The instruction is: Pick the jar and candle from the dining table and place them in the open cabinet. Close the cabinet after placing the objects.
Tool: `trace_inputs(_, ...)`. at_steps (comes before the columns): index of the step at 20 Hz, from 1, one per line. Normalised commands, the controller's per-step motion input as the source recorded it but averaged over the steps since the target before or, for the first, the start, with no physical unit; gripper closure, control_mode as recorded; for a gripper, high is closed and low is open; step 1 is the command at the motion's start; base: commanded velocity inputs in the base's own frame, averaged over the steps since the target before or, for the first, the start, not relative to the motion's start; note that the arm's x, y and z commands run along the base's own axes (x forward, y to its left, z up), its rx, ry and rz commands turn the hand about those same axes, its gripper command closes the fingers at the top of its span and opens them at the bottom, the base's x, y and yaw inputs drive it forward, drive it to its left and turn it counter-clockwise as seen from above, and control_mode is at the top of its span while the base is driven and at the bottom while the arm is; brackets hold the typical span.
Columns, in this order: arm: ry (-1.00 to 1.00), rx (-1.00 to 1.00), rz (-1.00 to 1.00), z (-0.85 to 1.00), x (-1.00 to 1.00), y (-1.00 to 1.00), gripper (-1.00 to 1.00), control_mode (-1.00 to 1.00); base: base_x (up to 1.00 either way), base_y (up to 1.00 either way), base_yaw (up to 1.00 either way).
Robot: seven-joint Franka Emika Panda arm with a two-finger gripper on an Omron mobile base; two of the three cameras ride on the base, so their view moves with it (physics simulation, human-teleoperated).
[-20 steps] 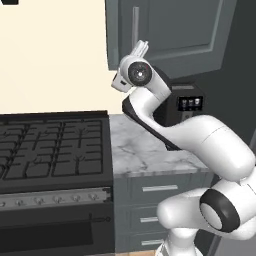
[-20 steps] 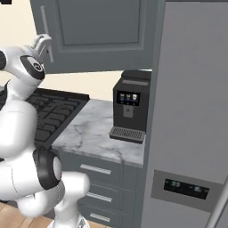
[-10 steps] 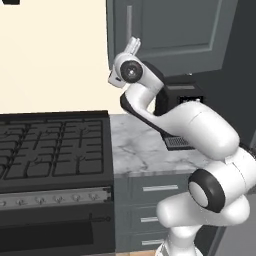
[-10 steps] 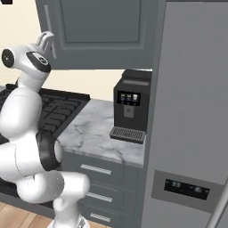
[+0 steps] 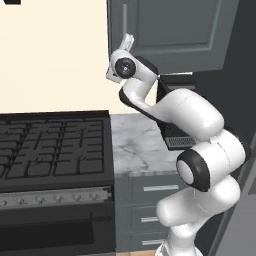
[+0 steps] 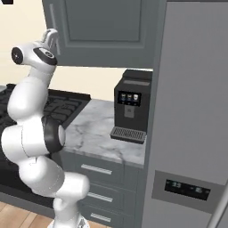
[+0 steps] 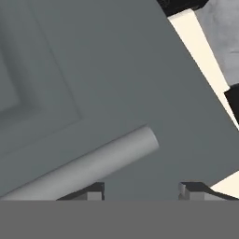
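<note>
With its jaws apart and empty, the gripper [image 7: 141, 190] sits by the handle [image 7: 88, 165] on the cabinet [image 5: 170, 32] door at upper centre, so the closing step looks nearly done; next, pushing the door flush.

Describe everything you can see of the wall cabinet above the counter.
The cabinet is a dark grey wall-hung cupboard with a recessed-panel door that is still slightly ajar. A grey bar handle runs along the door's edge, upright in both base views. It hangs above the marble counter, beside the tall grey refrigerator. The tool is raised close to the handle, its fingertips apart, gripping nothing.
</note>
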Motion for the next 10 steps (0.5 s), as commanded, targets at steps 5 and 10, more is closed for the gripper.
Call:
trace_inputs(5,-0.02,-0.05,0.00,0.00,0.68,-0.56,-1.00,-1.00,0.00,0.00,0.00)
trace_inputs(10,-0.01,-0.04,0.00,0.00,0.70,-0.58,-1.00,-1.00,0.00,0.00,0.00)
